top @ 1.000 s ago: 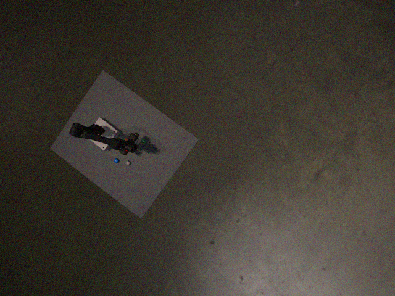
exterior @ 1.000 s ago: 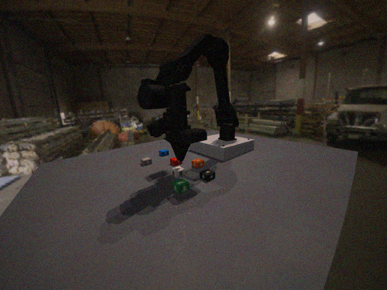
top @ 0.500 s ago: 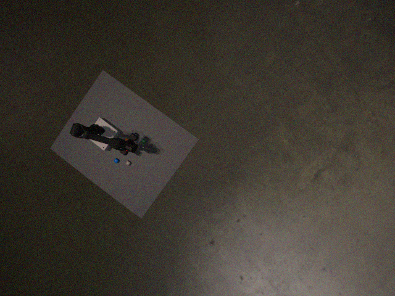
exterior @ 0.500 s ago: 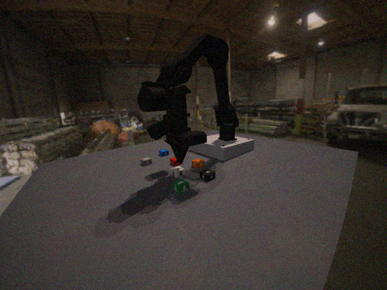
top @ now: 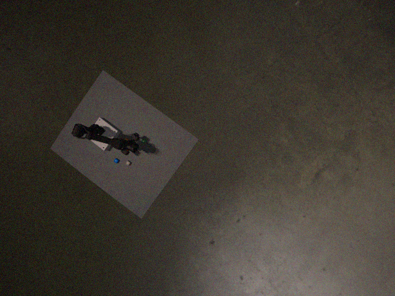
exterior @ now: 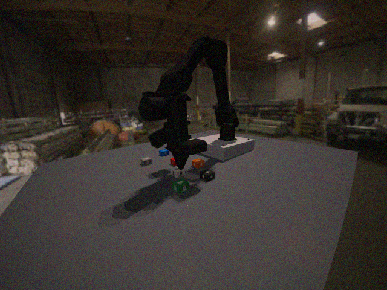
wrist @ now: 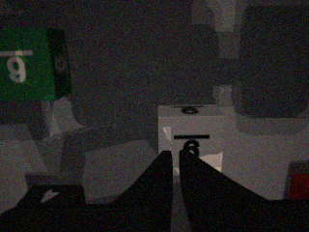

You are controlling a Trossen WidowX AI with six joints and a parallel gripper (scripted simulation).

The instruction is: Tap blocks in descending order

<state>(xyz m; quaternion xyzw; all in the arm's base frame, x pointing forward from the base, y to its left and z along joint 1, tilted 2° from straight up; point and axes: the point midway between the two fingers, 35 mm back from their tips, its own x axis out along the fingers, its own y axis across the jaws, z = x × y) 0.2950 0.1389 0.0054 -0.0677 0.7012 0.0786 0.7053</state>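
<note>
Block count, exterior view: seven are showing, one per colour. Tallying one gray block (top: 128,163) (exterior: 146,161), one blue block (top: 116,160) (exterior: 163,152), one red block (exterior: 172,161) (wrist: 300,187), one orange block (top: 126,139) (exterior: 198,162), one white block (exterior: 177,172) (wrist: 213,127), one black block (exterior: 207,174) (wrist: 70,193) and one green block (top: 144,140) (exterior: 181,186) (wrist: 24,63). Wrist view: four blocks are showing, red and black only partly. Other counts: one arm (top: 102,138) (exterior: 220,75) is standing on one base plate (top: 108,124) (exterior: 237,151); one tabletop (top: 140,191) (exterior: 250,218) (wrist: 116,121) is bearing the blocks; one vehicle (exterior: 362,116) is showing in the background.
</note>
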